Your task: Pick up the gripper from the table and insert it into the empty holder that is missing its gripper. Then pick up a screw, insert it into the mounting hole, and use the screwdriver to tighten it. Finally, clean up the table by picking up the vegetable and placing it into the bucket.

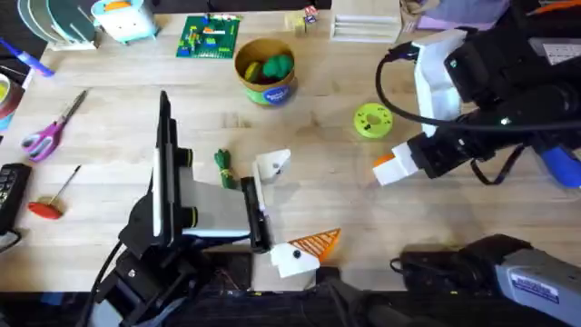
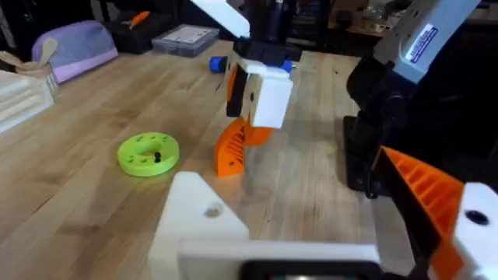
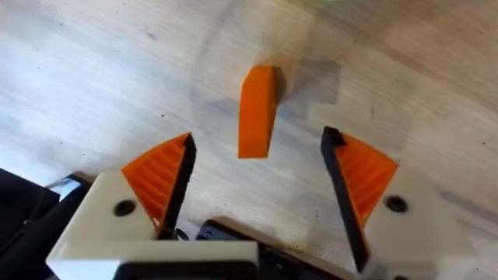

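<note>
- Scissors (image 1: 50, 130), purple handles: far left of the table (image 1: 118, 118).
- Red-handled tool (image 1: 54, 196): just below the scissors.
- Vegetable (image 1: 223, 168), dark green: on the table just beside the left arm's wrist.
- Bucket (image 1: 265, 71): at the back, holding round green and yellow toys.
- Left gripper (image 1: 292, 204): fingers spread wide. One is the bare white holder (image 1: 272, 164); the other carries an orange pad (image 1: 315, 242).
- Green disc (image 1: 372, 121): flat, right of centre.
- Orange tip (image 3: 257, 109): on the wood between the right gripper's fingers, untouched.
- Right gripper (image 3: 258, 138): fingers apart, holding nothing.
- Blue screwdriver (image 1: 558, 165): far right edge.
</note>
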`<state>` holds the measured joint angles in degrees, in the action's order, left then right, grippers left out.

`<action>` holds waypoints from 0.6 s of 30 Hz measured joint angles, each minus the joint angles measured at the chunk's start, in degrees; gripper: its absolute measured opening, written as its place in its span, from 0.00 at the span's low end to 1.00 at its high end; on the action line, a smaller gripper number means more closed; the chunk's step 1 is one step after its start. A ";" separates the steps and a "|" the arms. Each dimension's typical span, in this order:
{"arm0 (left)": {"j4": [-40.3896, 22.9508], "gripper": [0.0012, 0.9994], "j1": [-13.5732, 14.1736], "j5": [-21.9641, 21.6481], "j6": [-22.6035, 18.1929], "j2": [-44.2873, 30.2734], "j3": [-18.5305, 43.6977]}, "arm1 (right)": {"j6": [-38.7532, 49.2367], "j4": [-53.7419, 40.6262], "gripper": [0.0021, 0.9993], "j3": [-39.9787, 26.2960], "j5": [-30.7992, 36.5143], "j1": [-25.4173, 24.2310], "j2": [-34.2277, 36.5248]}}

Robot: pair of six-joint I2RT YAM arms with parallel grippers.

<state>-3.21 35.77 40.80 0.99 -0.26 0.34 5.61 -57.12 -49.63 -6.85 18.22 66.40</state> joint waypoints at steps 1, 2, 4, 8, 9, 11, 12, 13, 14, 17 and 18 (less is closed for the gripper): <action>-0.01 0.99 0.00 0.00 0.00 -0.01 0.00 | 0.00 0.06 0.99 0.00 0.00 0.00 0.62; -0.01 0.99 0.00 0.00 0.00 0.01 0.00 | 0.00 0.16 0.99 0.00 0.00 0.00 1.25; -0.01 0.99 0.00 0.00 0.00 -0.01 0.00 | 0.01 0.38 0.99 0.00 0.00 0.00 2.13; -0.01 0.99 0.00 0.00 0.00 0.01 0.00 | 0.00 0.98 0.91 0.00 0.00 0.00 2.61; -0.01 0.99 0.00 0.00 0.00 0.00 0.00 | 0.01 1.08 0.88 0.00 0.00 0.00 2.61; -0.01 0.99 0.00 0.00 0.00 0.01 0.00 | -0.02 1.26 0.76 0.00 0.00 0.00 2.61; -0.01 0.99 0.00 0.00 0.00 0.01 0.00 | 0.00 1.36 0.71 0.00 -0.04 0.00 2.61; -0.01 0.99 0.00 0.00 0.01 0.00 0.00 | -0.02 1.38 0.65 0.00 -0.09 0.00 2.60; -0.01 0.99 0.00 0.00 0.00 -0.01 0.00 | -0.04 1.38 0.61 0.00 -0.13 0.00 2.61; -0.01 0.99 0.00 0.00 0.00 0.01 0.00 | -0.02 1.31 0.57 0.00 -0.32 0.00 2.61; 0.01 0.99 0.00 0.00 0.00 0.01 0.00 | -0.02 1.31 0.54 0.00 -0.37 0.00 2.59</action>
<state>-3.21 35.77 40.80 0.99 -0.25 0.34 5.58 -55.81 -49.63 -7.23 18.22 68.99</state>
